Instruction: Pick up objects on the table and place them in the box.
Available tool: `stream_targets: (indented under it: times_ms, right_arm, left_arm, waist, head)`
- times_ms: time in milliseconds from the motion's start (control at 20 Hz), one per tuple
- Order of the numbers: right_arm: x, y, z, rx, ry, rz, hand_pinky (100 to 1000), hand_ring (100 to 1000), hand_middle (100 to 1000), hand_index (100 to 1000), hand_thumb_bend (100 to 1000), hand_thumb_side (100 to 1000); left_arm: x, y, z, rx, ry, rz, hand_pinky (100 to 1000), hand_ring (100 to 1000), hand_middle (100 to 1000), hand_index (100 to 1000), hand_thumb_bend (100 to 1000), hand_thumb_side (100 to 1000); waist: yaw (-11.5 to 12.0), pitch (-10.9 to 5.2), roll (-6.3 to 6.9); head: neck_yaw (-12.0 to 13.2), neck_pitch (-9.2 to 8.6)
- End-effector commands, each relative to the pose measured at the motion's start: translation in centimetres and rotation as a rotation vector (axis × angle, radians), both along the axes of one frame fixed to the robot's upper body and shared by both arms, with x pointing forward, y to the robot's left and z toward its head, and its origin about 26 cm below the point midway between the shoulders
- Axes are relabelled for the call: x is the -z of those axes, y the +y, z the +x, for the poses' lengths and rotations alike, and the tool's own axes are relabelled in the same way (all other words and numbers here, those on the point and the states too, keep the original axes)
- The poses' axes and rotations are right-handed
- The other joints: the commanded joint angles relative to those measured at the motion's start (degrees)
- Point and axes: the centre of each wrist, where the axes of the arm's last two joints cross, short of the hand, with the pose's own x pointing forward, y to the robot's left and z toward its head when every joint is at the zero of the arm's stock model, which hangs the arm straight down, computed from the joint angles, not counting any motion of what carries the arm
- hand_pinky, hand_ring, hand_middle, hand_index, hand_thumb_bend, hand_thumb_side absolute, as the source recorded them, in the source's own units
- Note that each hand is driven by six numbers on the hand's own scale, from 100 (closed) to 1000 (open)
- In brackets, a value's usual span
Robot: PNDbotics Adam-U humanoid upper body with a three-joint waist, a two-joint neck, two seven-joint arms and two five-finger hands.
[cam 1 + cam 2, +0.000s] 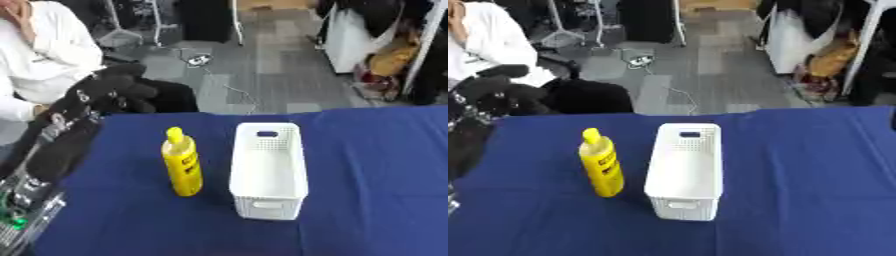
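A yellow bottle (183,165) with a yellow cap stands upright on the blue table (376,165), left of centre. Just to its right stands the white perforated box (268,170), long side running away from me, with nothing showing inside. My left hand (112,90) is raised over the table's far left corner, up and to the left of the bottle and well apart from it. Its fingers are relaxed and point toward the right, holding nothing. My right hand barely shows, at the right edge of the right eye's view.
My left forearm (52,150) runs along the table's left edge, with silver parts and wiring at the lower left corner. A person in white sits beyond the far left edge. Grey floor, cables and clutter lie behind the table.
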Motion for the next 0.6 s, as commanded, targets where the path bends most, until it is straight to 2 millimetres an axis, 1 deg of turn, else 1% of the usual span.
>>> stream_targets:
  times_ms: [50, 200, 250, 400, 600]
  right_arm:
    - [-0.5, -0.2, -0.2, 0.001, -0.015, -0.022, 279, 354, 467, 653, 100, 953]
    - [-0.5, -0.2, -0.2, -0.004, -0.012, -0.026, 280, 354, 467, 653, 100, 953]
    - [-0.5, -0.1, -0.2, -0.006, -0.012, -0.027, 279, 354, 467, 653, 100, 953]
    - [-0.6, -0.1, -0.2, -0.010, -0.012, -0.026, 279, 354, 467, 652, 100, 954]
    - [-0.6, -0.1, -0.2, -0.012, -0.013, -0.027, 280, 354, 467, 653, 100, 955]
  left_arm:
    - [-2.6, 0.5, -0.4, -0.095, -0.017, 0.129, 727, 791, 918, 932, 322, 1000]
    - [-3.9, 0.6, -0.5, -0.180, -0.008, 0.222, 739, 796, 922, 933, 314, 1000]
    - [-4.2, 0.7, -0.4, -0.207, -0.001, 0.251, 759, 806, 926, 936, 309, 1000]
    - [-4.7, 1.2, 0.3, -0.291, 0.033, 0.344, 774, 813, 929, 942, 309, 1000]
    - [-5.3, 1.9, 1.4, -0.359, 0.055, 0.454, 814, 827, 931, 957, 326, 1000]
  waist:
    - [-0.11, -0.95, 0.07]
    - [-0.33, -1.06, 0.30]
    - [-0.42, -1.10, 0.35]
    - [-0.80, -1.22, 0.53]
    - [-1.19, -1.15, 0.64]
  head:
    - [0.70, 0.27]
    - [0.58, 0.25]
    - [0.60, 0.29]
    - [0.81, 0.54]
    - [0.80, 0.47]
